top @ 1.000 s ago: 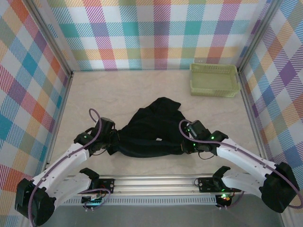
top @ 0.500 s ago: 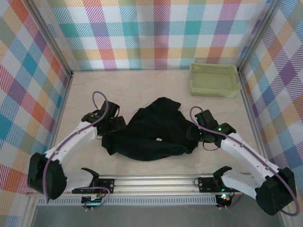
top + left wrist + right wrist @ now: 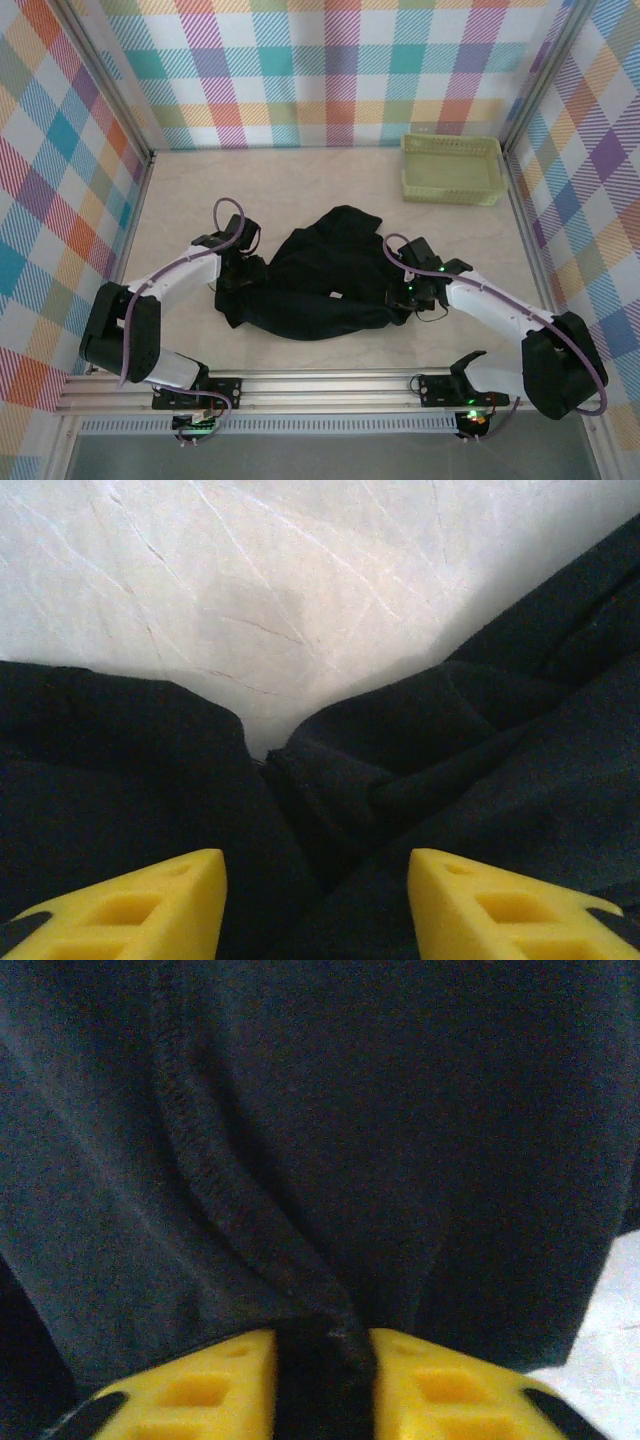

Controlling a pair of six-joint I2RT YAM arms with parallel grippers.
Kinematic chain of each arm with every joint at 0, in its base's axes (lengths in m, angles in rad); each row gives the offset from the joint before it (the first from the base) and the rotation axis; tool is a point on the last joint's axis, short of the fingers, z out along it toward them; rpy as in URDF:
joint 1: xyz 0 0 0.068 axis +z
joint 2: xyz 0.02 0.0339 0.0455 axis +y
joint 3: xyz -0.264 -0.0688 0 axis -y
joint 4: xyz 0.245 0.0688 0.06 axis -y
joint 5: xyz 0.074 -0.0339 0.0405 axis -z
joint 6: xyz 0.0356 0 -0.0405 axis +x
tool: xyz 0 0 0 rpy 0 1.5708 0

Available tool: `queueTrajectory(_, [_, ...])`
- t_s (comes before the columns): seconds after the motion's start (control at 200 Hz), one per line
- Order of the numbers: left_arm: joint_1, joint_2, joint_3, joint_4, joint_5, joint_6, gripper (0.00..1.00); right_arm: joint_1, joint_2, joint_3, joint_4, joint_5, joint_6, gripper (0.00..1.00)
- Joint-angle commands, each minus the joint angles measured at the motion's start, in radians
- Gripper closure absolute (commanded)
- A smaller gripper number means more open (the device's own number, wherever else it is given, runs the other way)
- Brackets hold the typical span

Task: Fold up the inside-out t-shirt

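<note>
We see a black t-shirt (image 3: pixel 320 290) lying in a crumpled heap in the middle of the pale bench (image 3: pixel 300 190), closer to the arms than to the back wall. A pale green basket (image 3: pixel 452 168) sits well apart in the far right corner.

The left pincer (image 3: pixel 238 272) is at the shirt's left edge. Its wrist view shows the yellow fingers (image 3: pixel 140 905) standing wide apart over a puckered fold of cloth, gripping nothing. The right pincer (image 3: pixel 405 296) is at the shirt's right edge, drawn narrow and still open over a stitched seam ridge of the t-shirt.

We judge the main risk to be an uneven pull. The right grip is still closing on only a thin ridge of soft fabric, which could slip free under tension. If the left pincer closes on that pucker, it may catch several layers at once. Lifting would then drag or twist the whole heap instead of spreading it flat for a fold.
</note>
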Motion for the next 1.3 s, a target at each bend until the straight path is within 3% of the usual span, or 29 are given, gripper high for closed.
queueTrajectory(0.0, [0.004,-0.019,-0.026,-0.001,0.022,0.017,0.55,-0.001,-0.025,0.029,0.0,0.009,-0.02,0.83])
queueTrajectory(0.125, [0.004,-0.047,-0.03,-0.01,0.015,0.015,0.69,-0.003,-0.056,0.058,-0.031,0.039,-0.037,1.0])
queueTrajectory(0.315, [0.004,-0.113,-0.032,-0.056,0.006,0.004,0.96,-0.003,-0.098,0.097,-0.075,0.072,-0.057,1.0])
queueTrajectory(0.575, [-0.005,-0.307,-0.015,-0.196,-0.066,-0.019,1.0,-0.001,-0.17,0.154,-0.117,0.11,-0.075,1.0])
queueTrajectory(0.615, [-0.007,-0.324,-0.016,-0.216,-0.064,-0.022,0.94,-0.002,-0.174,0.164,-0.124,0.113,-0.081,1.0])
queueTrajectory(0.68, [-0.008,-0.335,-0.018,-0.245,-0.039,-0.024,0.73,-0.002,-0.18,0.181,-0.137,0.111,-0.087,1.0])
queueTrajectory(0.73, [-0.011,-0.335,-0.024,-0.248,-0.002,-0.027,0.62,-0.001,-0.185,0.189,-0.143,0.106,-0.09,1.0])
queueTrajectory(0.88, [-0.026,-0.316,-0.055,-0.201,0.073,-0.034,0.46,0.0,-0.193,0.195,-0.143,0.094,-0.091,1.0])
queueTrajectory(0.95, [-0.03,-0.292,-0.066,-0.174,0.08,-0.039,0.45,0.001,-0.191,0.195,-0.142,0.092,-0.092,1.0])
queueTrajectory(1.11, [-0.031,-0.222,-0.077,-0.14,0.077,-0.035,0.63,0.001,-0.207,0.202,-0.159,0.114,-0.096,1.0])
queueTrajectory(1.3, [-0.031,-0.233,-0.023,-0.165,0.013,-0.023,0.97,0.001,-0.231,0.273,-0.209,0.176,-0.129,1.0])
